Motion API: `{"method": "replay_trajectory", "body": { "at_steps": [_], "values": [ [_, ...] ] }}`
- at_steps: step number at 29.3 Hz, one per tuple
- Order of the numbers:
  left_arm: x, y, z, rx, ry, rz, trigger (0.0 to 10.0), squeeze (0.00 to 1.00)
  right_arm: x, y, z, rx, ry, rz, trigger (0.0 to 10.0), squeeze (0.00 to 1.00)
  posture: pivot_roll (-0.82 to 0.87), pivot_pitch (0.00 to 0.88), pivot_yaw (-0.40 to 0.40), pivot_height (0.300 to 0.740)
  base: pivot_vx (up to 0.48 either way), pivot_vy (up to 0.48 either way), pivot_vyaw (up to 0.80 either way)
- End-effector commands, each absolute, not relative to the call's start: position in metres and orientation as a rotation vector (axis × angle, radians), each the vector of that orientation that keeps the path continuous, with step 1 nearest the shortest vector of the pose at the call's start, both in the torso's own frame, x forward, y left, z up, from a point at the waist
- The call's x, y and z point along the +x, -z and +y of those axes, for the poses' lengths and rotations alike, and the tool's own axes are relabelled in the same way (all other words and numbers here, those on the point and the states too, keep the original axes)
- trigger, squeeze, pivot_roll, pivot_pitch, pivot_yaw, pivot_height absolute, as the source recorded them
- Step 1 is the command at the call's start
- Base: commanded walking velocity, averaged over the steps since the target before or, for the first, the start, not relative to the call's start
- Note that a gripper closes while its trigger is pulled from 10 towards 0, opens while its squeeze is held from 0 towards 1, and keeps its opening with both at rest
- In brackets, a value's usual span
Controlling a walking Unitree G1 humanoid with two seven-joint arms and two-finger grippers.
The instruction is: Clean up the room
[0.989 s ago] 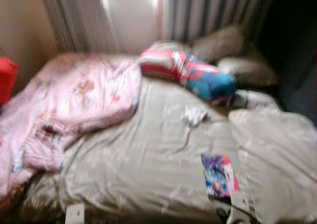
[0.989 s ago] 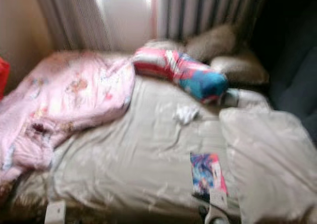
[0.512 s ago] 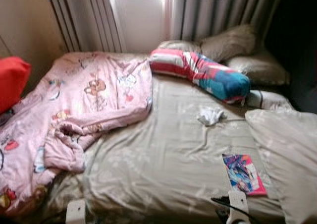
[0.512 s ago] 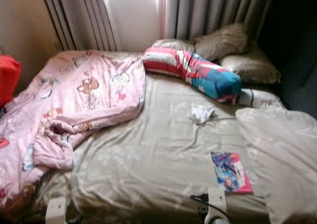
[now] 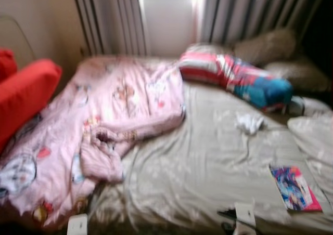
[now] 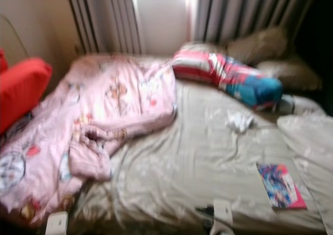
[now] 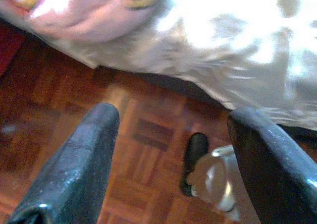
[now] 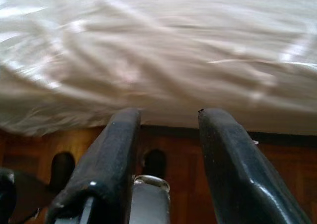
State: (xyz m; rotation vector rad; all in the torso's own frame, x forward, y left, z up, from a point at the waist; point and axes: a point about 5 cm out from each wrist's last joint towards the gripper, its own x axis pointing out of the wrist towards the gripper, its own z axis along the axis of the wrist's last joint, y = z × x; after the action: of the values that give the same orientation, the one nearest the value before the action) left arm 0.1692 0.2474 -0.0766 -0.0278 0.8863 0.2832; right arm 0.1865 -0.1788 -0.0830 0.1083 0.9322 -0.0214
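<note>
Head views are blurred. Going left to right: bright red sofa (image 5: 23,94) at the far left edge, then a crumpled pink cartoon-print blanket (image 5: 104,126) heaped over the left half of the beige satin-sheeted bed (image 5: 208,162), one corner hanging off the near edge. Past it, against the headboard end, a red/white/blue striped bolster pillow (image 5: 234,76), w/ tan pillows (image 5: 270,45) behind it by the grey curtains (image 5: 250,11). Small crumpled white tissue or cloth (image 5: 248,122) lies on bare sheet just in front of the bolster. Further right, near the bed's near edge, a flat colourful pink-edged booklet (image 5: 294,188).

Both arms hang low by the bed edge. Left gripper (image 7: 171,149): fingers wide apart, nothing between them, over dark wood parquet floor (image 7: 74,110). Right gripper (image 8: 168,135): fingers parted, empty, pointing at the sheet's overhang.

Step in hand looks like approach — no grip begun. To do it well: stop & settle first so the view clears, then pick one target. Tissue & booklet are loose clutter, likely first; booklet lies flat, so prob. needs an edge pinch or a slide to the bed edge. Blanket is bulky, may need both arms.

Containers: no bin, basket or box can be made out, so where the clutter should go can't be judged.
</note>
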Motion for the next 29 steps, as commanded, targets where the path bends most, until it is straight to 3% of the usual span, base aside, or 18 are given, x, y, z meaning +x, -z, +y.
{"method": "replay_trajectory", "body": {
  "at_steps": [1,5,13,29],
  "values": [
    [0.1659,0.0774,0.2505,-0.015,-0.288,0.900,10.0,0.00,0.1940,0.0796,-0.1744,0.103,0.005,0.908,10.0,0.00,0.11,0.000,-0.028,0.740,0.000,0.424,0.00],
    [0.1655,0.0774,0.2507,-0.016,-0.292,0.900,10.0,0.00,0.1951,0.0788,-0.1750,0.080,0.001,0.898,10.0,0.00,0.11,0.000,-0.029,0.740,0.000,0.428,0.23],
    [0.1642,0.0778,0.2516,-0.014,-0.293,0.904,10.0,0.00,0.1960,0.0785,-0.1722,0.102,-0.012,0.896,10.0,0.00,0.11,0.000,-0.025,0.740,0.000,0.425,0.80],
    [0.1667,0.0755,0.2552,-0.008,-0.309,0.893,10.0,0.00,0.1990,0.0773,-0.1705,0.118,-0.001,0.896,10.0,0.00,0.12,0.000,-0.018,0.740,0.000,0.367,0.00]
  ]
}}
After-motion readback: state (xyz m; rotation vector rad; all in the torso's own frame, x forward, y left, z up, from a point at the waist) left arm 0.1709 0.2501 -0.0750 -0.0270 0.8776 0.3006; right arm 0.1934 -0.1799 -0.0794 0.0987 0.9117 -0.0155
